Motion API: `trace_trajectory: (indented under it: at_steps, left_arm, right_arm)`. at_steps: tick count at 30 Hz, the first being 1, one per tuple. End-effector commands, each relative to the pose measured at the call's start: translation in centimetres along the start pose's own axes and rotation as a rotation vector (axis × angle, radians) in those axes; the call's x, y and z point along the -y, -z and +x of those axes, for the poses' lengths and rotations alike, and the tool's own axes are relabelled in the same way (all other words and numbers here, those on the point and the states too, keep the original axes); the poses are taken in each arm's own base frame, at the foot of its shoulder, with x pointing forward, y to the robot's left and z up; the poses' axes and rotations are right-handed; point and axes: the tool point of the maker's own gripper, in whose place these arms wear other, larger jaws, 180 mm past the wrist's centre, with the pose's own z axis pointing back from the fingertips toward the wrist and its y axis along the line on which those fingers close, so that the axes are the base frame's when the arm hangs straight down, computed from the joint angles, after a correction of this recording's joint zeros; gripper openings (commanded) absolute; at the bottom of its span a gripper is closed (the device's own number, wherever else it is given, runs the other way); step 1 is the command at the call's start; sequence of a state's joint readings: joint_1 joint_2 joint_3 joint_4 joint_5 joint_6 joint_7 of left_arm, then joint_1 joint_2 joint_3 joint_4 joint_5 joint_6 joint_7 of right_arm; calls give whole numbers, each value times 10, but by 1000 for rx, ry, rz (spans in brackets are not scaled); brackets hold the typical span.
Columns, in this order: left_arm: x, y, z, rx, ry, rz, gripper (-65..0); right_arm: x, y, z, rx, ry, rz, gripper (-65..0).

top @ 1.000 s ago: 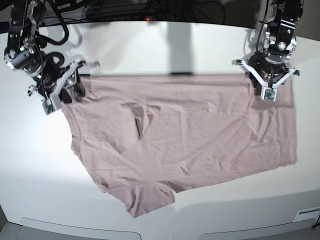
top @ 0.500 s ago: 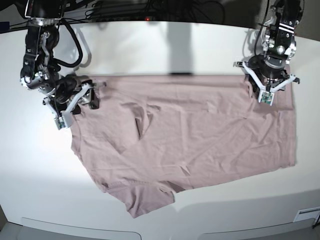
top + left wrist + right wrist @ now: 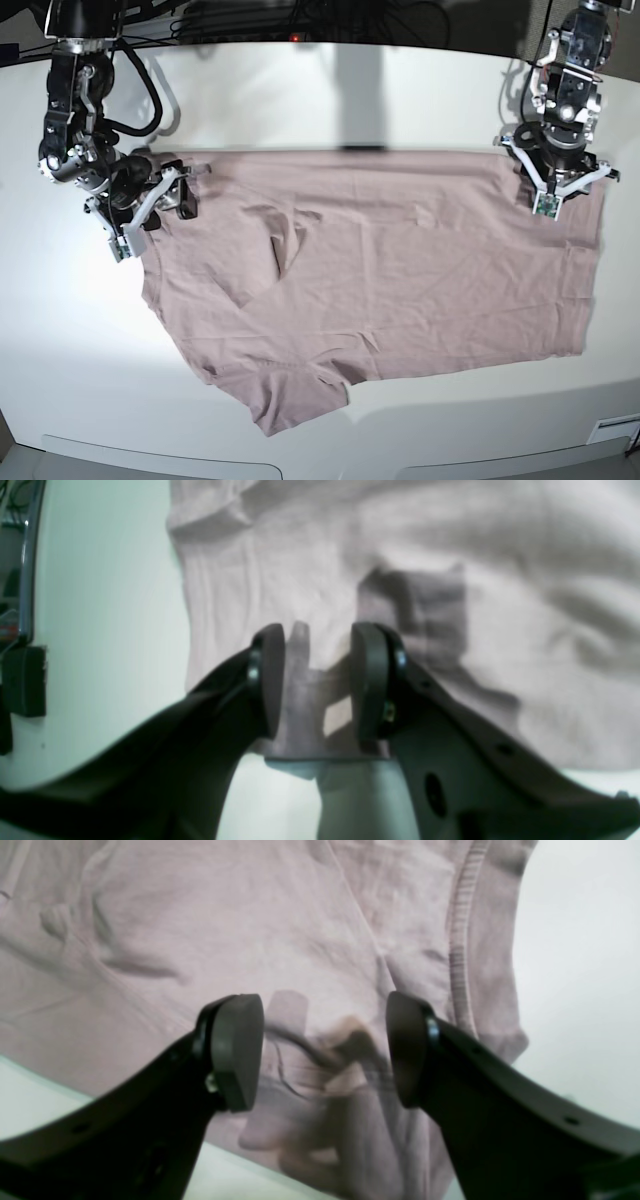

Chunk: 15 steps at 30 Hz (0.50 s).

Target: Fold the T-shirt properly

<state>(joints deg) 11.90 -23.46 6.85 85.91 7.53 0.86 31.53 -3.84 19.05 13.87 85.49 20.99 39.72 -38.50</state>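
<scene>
The T-shirt [image 3: 380, 270] is lying spread on the white worktop [image 3: 300, 100], wrinkled, with a sleeve pointing toward 7 o'clock. The right gripper [image 3: 325, 1050] is hovering over the ribbed neck at 9 o'clock, its fingers [image 3: 235, 1050] standing wide and empty. The left gripper [image 3: 317, 680] is sitting at the 2 o'clock corner, fingers [image 3: 370, 680] narrow; they are hanging above the fabric, not pinching it.

The left gripper [image 3: 317, 680] only hangs above the T-shirt, though cloth fills the gap between its jaws. Both wrist views are soft, and their edges cut off the shirt.
</scene>
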Motion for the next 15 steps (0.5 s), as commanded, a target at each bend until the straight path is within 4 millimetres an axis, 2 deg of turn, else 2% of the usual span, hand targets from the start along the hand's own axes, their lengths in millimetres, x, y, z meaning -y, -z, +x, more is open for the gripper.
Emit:
trace_trajectory:
  at_steps: [1,5,8,12,15]
  left_arm:
    - [-11,0,-5,-28,21,15,-430]
    - [-30,0,-4,-42,41,47,-430]
    - [-35,-7,13,5,-16,65,-430]
    - [-26,-19,45,98,-102,7,-430]
    - [-21,-19,55,101,-170,-42,-430]
  right_arm:
    - [5,-5,17,47,-19,-7,-260]
    - [2,-5,18,54,-5,8,-260]
    - [-5,-3,20,57,15,43,-260]
    - [-28,7,15,18,-29,100,-260]
    - [-49,19,6,-47,-131,127,-260]
